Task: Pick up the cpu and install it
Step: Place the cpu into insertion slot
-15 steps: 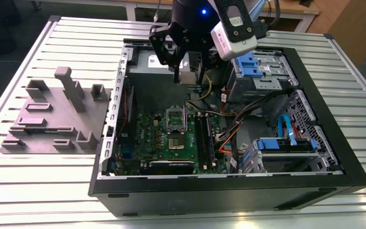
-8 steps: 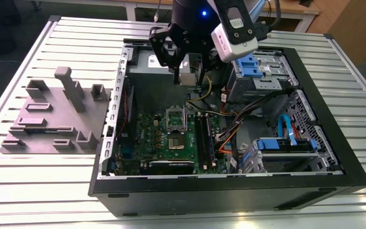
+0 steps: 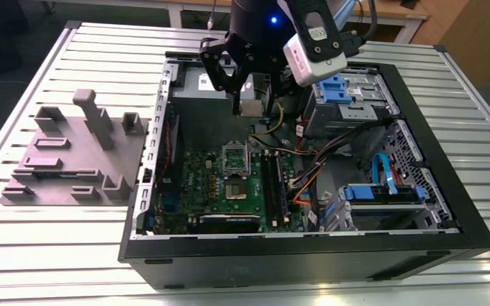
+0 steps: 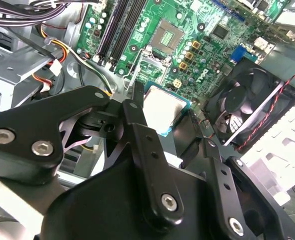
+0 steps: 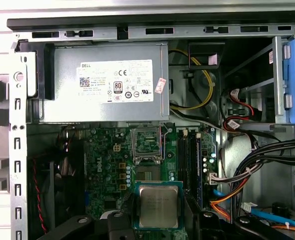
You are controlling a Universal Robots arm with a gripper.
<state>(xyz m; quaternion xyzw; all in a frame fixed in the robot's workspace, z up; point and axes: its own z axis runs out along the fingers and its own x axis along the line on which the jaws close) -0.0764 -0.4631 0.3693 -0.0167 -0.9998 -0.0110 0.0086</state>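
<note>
CPU (image 5: 158,206) is pinched by its edges between the fingers (image 5: 118,226), held flat over the motherboard (image 5: 107,165), likely for square seating.

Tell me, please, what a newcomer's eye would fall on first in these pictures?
The gripper holds the silvery cpu by its edges over the green motherboard, clear of the socket. In the exterior view, the open black case lies on a slatted table, with a grey fixture block on that view's left.
</note>
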